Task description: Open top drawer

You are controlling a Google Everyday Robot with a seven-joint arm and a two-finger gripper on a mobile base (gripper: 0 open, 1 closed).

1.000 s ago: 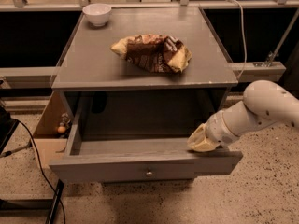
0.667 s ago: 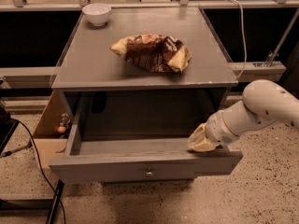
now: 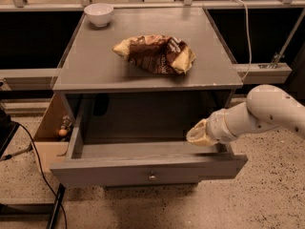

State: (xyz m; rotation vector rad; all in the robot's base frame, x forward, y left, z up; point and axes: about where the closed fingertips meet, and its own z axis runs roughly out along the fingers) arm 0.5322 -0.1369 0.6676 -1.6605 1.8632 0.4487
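Observation:
The top drawer (image 3: 143,171) of the grey cabinet stands pulled out wide, its long front panel low in the view with a small round metal knob (image 3: 152,177) at centre. The inside of the drawer looks bare. My gripper (image 3: 199,134) comes in from the right on a white arm (image 3: 267,111) and sits just above the drawer's right front part, over the right side wall. Its cream-coloured end points left into the drawer opening.
On the cabinet top (image 3: 95,66) lie a crumpled brown chip bag (image 3: 155,54) and a white bowl (image 3: 98,14) at the back left. A black cable (image 3: 33,156) and a cardboard box (image 3: 50,128) are on the floor at the left.

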